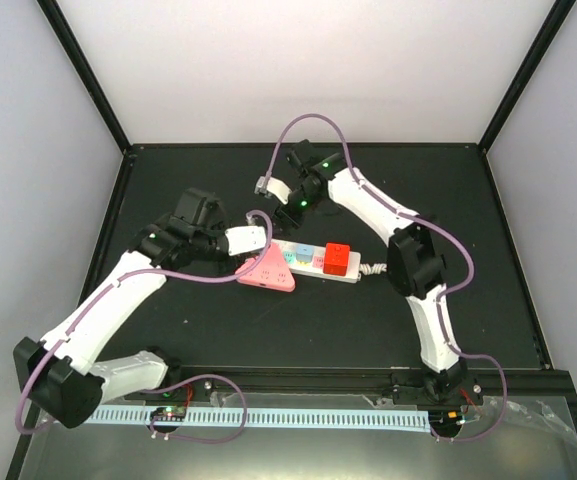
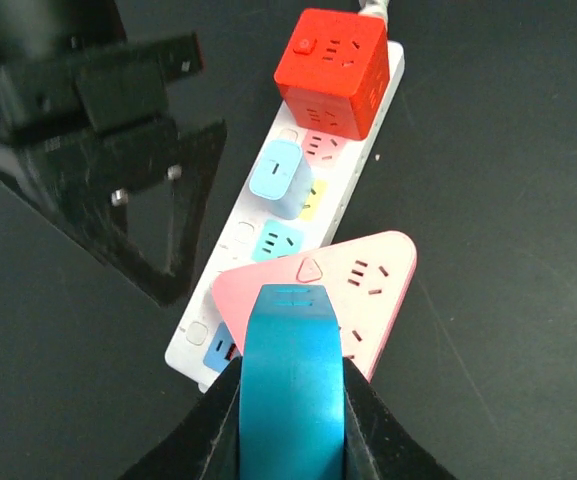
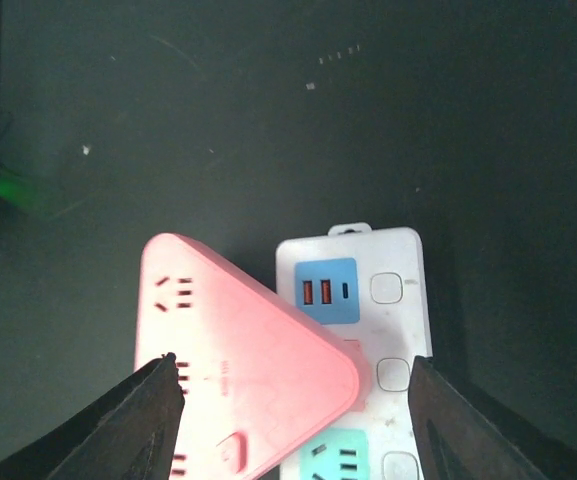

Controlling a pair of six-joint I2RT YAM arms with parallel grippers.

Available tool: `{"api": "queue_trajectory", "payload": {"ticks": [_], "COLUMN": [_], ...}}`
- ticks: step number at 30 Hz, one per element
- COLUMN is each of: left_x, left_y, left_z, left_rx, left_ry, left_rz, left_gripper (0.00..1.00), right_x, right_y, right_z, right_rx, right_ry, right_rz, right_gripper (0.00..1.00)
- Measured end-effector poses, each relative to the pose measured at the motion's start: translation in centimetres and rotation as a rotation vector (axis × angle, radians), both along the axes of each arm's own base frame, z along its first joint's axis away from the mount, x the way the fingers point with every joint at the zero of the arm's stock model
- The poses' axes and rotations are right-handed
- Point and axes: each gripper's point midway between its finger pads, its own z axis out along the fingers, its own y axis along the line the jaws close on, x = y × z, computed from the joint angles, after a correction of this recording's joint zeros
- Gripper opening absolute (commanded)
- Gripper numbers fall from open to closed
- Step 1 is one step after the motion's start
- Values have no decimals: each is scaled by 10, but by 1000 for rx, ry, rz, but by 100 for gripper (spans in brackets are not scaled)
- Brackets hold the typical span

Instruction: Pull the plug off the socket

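Table: a matte black table (image 1: 218, 330) is carrying everything, with a black frame running along its edges.
Room: plain white walls (image 1: 298, 60) are enclosing the table on the far side and both flanks.
Power strip: the white power strip (image 1: 308, 262) is lying flat near the middle of the table. Its white coiled cord (image 1: 374, 268) is trailing from its right end in the top view.
Plugged in: a pink triangular adapter (image 1: 265, 272) is sitting on the strip's cordless end and sticking out past its near long side. A red cube adapter (image 2: 333, 70) is sitting at the cord end. A pale blue plug (image 2: 280, 178) is standing between the two.
Left arm: the left arm (image 1: 118, 290) is reaching in from the near left corner, elbow bent, wrist pointing at the strip's cordless end.
Left fingers: the left fingers (image 2: 293, 380) are holding a blue plug over the pink adapter's corner.
Right arm: the right arm (image 1: 368, 200) is arching beyond the strip's far side and bending back toward it.
Right fingers: the right fingers (image 3: 148, 420) are standing wide apart, gripping nothing and straddling the strip's cordless end. In the right wrist view one is over the pink adapter's edge and the other over bare table beside the strip's opposite long side.
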Motion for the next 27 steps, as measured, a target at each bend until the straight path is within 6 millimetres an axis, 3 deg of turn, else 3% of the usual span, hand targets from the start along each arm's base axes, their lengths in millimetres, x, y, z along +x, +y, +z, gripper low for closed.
{"api": "queue_trajectory", "payload": {"ticks": [7,10,19,23,27], "left_x": [-16,-22,-46,-62,-75], "left_y": [7,6,1,-2,-5], "left_z": [30,37,48,63,75], "left_rx": [-102,-124,-183,-246,-298], "left_ry": [30,54,149,151,161], "left_rz": [26,18,-16,-57,-97], "left_gripper": [2,2,3,3,3], "right_x": [-18,-33,-112,-148,-168], "right_y": [-15,-27,-59,-51,-37], "right_z": [71,92,130,138,148], "right_rx": [76,96,186,210,239], "right_ry": [-120,-157,-171,-172,-176], "right_rz": [18,27,114,176,215], "right_gripper": [65,66,68,66,64]}}
